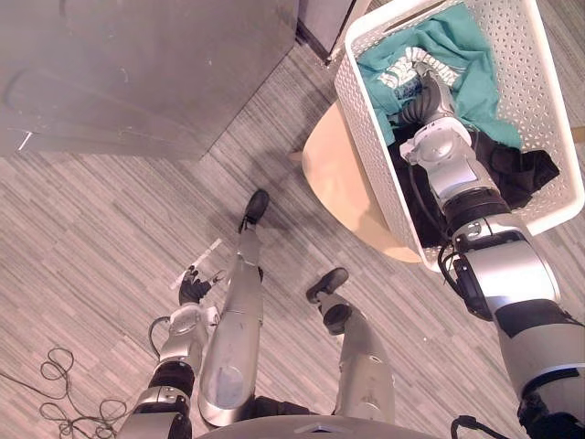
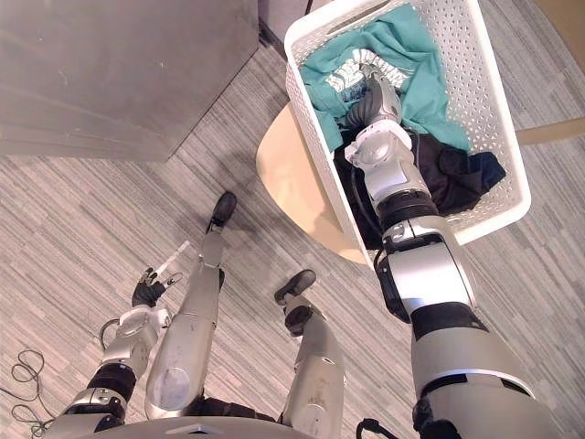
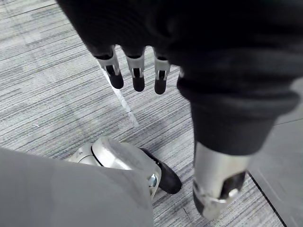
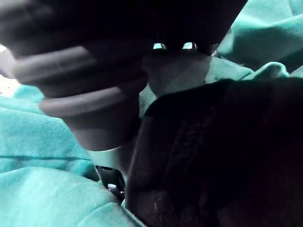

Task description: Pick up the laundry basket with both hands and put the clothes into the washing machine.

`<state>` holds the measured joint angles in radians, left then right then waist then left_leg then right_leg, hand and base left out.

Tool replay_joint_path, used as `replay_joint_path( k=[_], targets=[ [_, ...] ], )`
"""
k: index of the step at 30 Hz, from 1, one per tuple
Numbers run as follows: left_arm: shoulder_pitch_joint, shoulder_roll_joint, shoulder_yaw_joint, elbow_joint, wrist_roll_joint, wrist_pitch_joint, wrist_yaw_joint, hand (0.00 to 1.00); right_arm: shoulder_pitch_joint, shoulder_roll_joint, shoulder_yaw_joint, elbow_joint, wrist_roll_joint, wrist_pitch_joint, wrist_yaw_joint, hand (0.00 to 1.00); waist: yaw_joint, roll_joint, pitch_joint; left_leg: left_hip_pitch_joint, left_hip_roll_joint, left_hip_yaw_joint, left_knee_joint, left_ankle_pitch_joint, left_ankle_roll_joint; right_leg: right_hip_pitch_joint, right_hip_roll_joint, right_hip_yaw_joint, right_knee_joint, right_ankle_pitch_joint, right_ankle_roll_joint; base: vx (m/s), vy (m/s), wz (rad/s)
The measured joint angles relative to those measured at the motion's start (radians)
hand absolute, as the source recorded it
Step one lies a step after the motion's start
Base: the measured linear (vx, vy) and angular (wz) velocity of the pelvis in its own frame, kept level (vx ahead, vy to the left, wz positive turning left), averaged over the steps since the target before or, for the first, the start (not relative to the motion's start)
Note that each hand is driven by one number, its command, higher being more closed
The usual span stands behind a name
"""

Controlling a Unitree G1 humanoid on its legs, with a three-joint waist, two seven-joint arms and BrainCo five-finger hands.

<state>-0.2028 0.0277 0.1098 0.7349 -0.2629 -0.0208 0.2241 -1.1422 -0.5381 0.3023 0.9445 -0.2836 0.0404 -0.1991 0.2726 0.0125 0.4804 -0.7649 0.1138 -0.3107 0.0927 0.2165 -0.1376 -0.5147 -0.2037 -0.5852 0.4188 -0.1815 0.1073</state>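
Fingers [image 3: 138, 80] on left hand [image 1: 194, 289] straight; teal, black clothes [image 1: 466, 55] in white basket [image 1: 537, 96]

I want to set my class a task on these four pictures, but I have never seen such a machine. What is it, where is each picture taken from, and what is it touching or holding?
This is a humanoid robot, seen through its own cameras. Two pictures come from the two eyes in its head, looking down. The other two come from a camera on each wrist, looking along the hand. A white laundry basket rests on a round wooden stool on the grey floor. In it lie a teal shirt and a black garment. The right hand reaches down into those clothes. Its fingers are buried, so I cannot tell whether it grips anything. The left hand hangs low at the robot's side, fingers straight, holding nothing. The basket has not yet been picked up with both hands.
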Motion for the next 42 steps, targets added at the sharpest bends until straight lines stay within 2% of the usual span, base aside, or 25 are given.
replay_joint_path(
  k=[8, 15, 19, 27, 36, 42],
  targets=[
    [0.0, -0.007, 0.002, -0.016, -0.011, -0.002, 0.012, 0.0, 0.033, 0.041, -0.001, -0.025, -0.036, -0.001, -0.001, 1.0, -0.017, -0.035, -0.015, -0.012, 0.001, 0.014, 0.019, -0.001, 0.0, -0.004, 0.0, 0.005, -0.003, 0.002, -0.002, 0.01, -0.016, -0.01],
    [0.0, -0.007, -0.002, -0.016, -0.011, -0.001, 0.013, 0.0, 0.049, 0.065, -0.006, -0.025, -0.025, -0.002, -0.001, 1.0, -0.02, -0.038, -0.017, -0.002, 0.005, 0.036, 0.028, -0.011, 0.001, 0.005, 0.0, 0.014, -0.008, 0.009, -0.003, 0.0, -0.011, -0.03],
    [0.002, -0.004, -0.003, -0.016, -0.011, -0.001, 0.013, 0.0, 0.063, 0.098, -0.041, -0.024, -0.009, -0.002, -0.002, 1.0, -0.025, -0.055, -0.029, 0.001, 0.006, 0.048, 0.027, -0.01, 0.0, 0.006, 0.001, 0.024, -0.018, 0.014, -0.002, 0.02, -0.025, -0.04],
    [0.004, 0.001, -0.004, -0.015, -0.029, -0.001, 0.017, 0.0, 0.097, 0.145, -0.149, -0.031, 0.149, -0.003, -0.037, 1.0, -0.029, -0.059, -0.032, 0.02, 0.007, 0.061, 0.028, -0.01, 0.0, 0.025, 0.0, 0.029, -0.023, 0.017, -0.002, 0.0, -0.004, 0.0],
    [0.012, 0.002, 0.001, 0.005, -0.03, 0.002, 0.032, 0.0, 0.157, 0.21, -0.361, -0.116, 0.408, -0.015, -0.109, 1.0, -0.043, -0.059, -0.032, 0.067, 0.008, 0.088, 0.02, -0.01, 0.0, 0.055, -0.004, 0.047, -0.028, 0.027, 0.0, 0.0, -0.013, -0.02],
    [0.028, 0.013, 0.004, 0.029, -0.031, 0.004, 0.032, 0.0, 0.205, 0.217, -0.476, -0.155, 0.556, -0.036, -0.134, 1.0, -0.069, -0.058, -0.032, 0.124, 0.008, 0.127, -0.028, 0.009, 0.014, 0.071, -0.02, 0.062, -0.018, 0.027, 0.001, -0.01, -0.031, -0.04]
  ],
)
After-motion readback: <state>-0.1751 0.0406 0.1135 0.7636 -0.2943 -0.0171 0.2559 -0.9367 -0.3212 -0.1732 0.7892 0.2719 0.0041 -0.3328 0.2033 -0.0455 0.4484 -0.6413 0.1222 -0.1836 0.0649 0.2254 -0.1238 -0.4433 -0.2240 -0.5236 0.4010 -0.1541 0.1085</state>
